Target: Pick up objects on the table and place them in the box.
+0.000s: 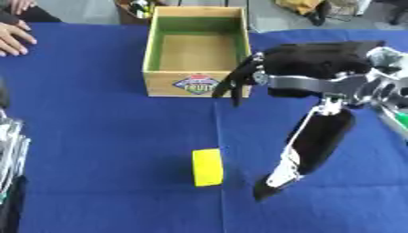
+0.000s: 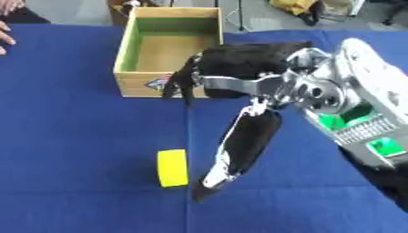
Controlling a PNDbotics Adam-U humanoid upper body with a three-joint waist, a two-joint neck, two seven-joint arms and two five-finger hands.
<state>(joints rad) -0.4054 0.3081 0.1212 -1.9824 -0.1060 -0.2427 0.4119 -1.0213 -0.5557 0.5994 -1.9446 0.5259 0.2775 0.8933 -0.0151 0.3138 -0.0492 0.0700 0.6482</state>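
- Left eye view: your robot's right hand [image 1: 307,75], black with silver joints, reaches in from the right edge and fills the centre-right of the frame.
- Its fingers are spread apart and hold nothing. Short black fingers [image 1: 237,79] hang at the frame's centre, overlapping the box's front right corner; whether they touch it cannot be told. One long digit [image 1: 307,150] stretches down toward the lower middle, its tip well above the cloth.
- The small yellow rectangular block [image 1: 207,167] lies on the blue tablecloth [image 1: 104,136] just below the frame's centre, left of that long digit's tip and apart from it.
- The open wooden box with green inner walls [image 1: 155,43] sits at upper centre, a fruit label on its front face. Its floor looks bare.
- At the lower left edge you see silver and black parts [image 1: 9,150], likely your robot's left arm; the left hand itself cannot be made out.
- A person's hand [image 1: 12,38] rests on the cloth at the upper left edge, away from the box and block.
- Right eye view: the same right hand [image 2: 243,68] sits nearer the middle, fingers still parted, with its silver wrist [image 2: 363,86] large at the right.
- The yellow block [image 2: 172,168] shows at lower centre-left, just left of the long digit's tip.
- The box [image 2: 127,45] stands at upper centre-left.
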